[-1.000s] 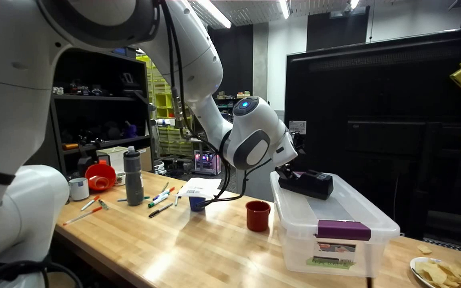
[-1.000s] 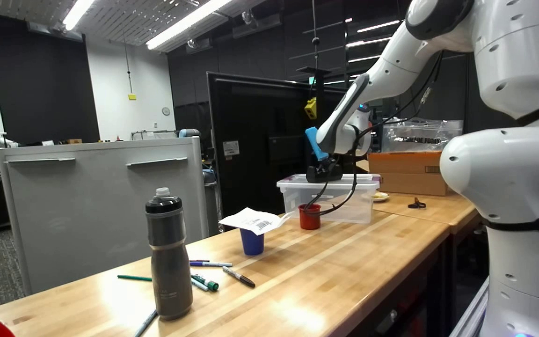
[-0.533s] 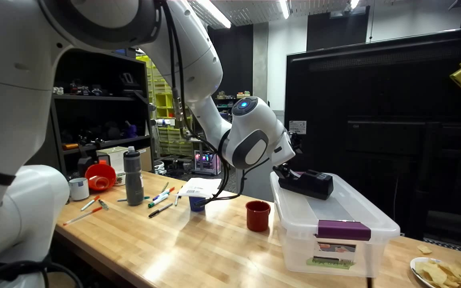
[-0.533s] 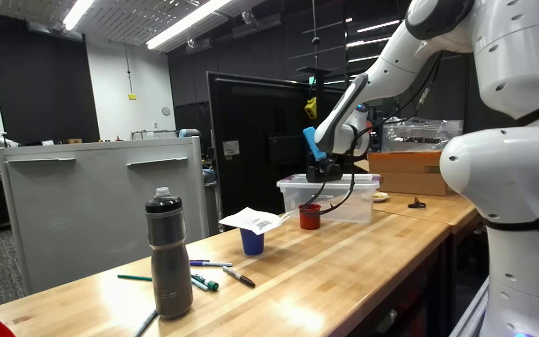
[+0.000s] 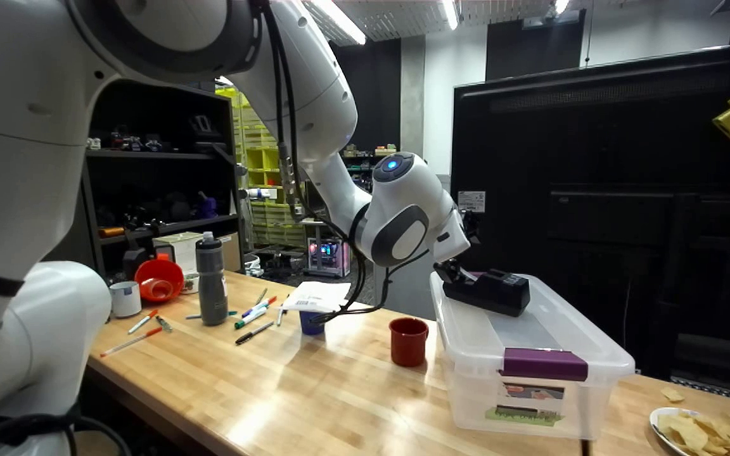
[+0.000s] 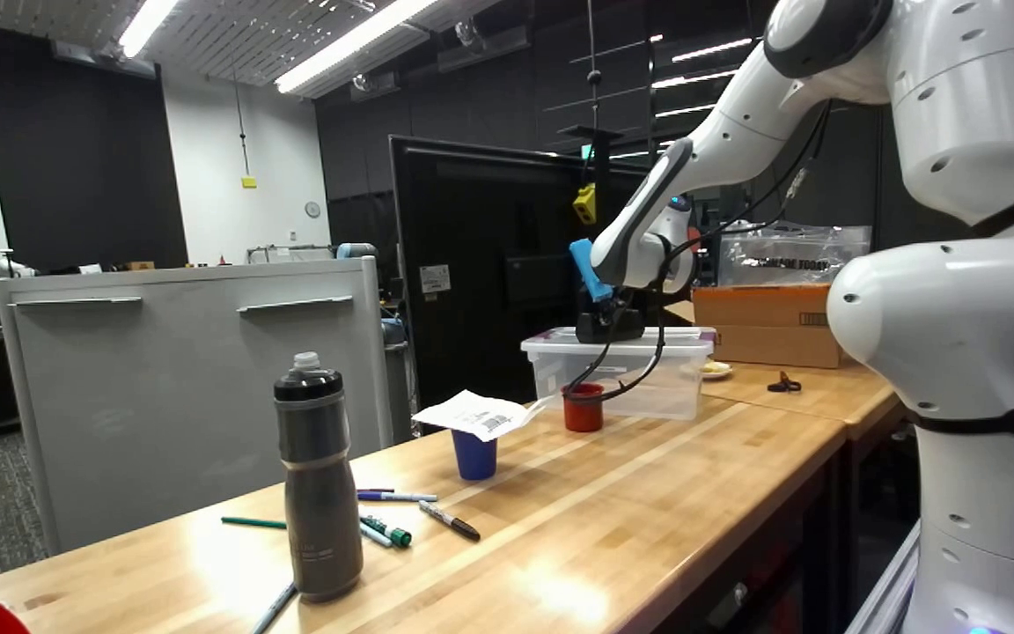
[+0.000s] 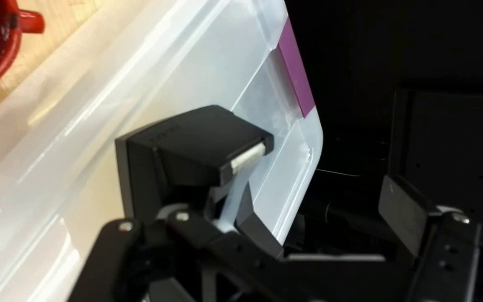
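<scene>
A black tape dispenser [image 7: 195, 134] rests on the lid of a clear storage box [image 7: 208, 58] with purple latches; both exterior views show it there [image 5: 492, 292] [image 6: 606, 330]. A translucent strip of tape [image 7: 235, 195] runs from its cutter down to the roll. Wide apart, the jaws of my gripper [image 7: 332, 221] have nothing between them. The near-side finger overlaps the dispenser's tape end in the wrist view; whether it touches is hard to tell. The opposite pad [image 7: 403, 214] stands over the dark area beyond the box. Beside the box is a red mug [image 5: 408, 348].
A tall black screen [image 5: 593, 152] stands behind the box. Cables [image 5: 365, 307] droop from the arm near the mug and a blue cup [image 6: 474, 460] topped by paper [image 6: 472, 412]. Several pens lie by a grey bottle [image 6: 322, 502]. A plate [image 5: 655, 425] holds chips.
My arm shifts slightly one way, then slightly back. The box and dispenser sit a tiny bit farther right in an exterior view than half a second ago. My gripper stays open.
</scene>
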Robot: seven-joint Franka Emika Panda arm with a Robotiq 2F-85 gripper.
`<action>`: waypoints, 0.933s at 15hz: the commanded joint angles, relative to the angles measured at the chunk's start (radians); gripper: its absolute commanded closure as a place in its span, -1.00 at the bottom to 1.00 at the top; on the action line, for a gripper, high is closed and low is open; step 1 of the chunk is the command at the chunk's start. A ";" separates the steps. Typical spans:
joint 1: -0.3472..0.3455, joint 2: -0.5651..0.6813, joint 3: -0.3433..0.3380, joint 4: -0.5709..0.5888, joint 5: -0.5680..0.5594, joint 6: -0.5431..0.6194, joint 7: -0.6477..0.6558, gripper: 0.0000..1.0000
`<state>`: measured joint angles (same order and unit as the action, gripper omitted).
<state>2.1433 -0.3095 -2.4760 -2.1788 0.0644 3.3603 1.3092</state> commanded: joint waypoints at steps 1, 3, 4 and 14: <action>-0.043 -0.052 0.035 0.040 -0.008 -0.034 0.009 -1.00; -0.057 -0.065 0.045 0.054 -0.008 -0.041 0.006 -1.00; -0.062 -0.072 0.050 0.060 -0.007 -0.043 0.005 -1.00; -0.112 -0.104 0.094 0.079 -0.009 -0.052 -0.002 0.58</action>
<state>2.0654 -0.3950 -2.4147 -2.1092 0.0644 3.3259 1.3080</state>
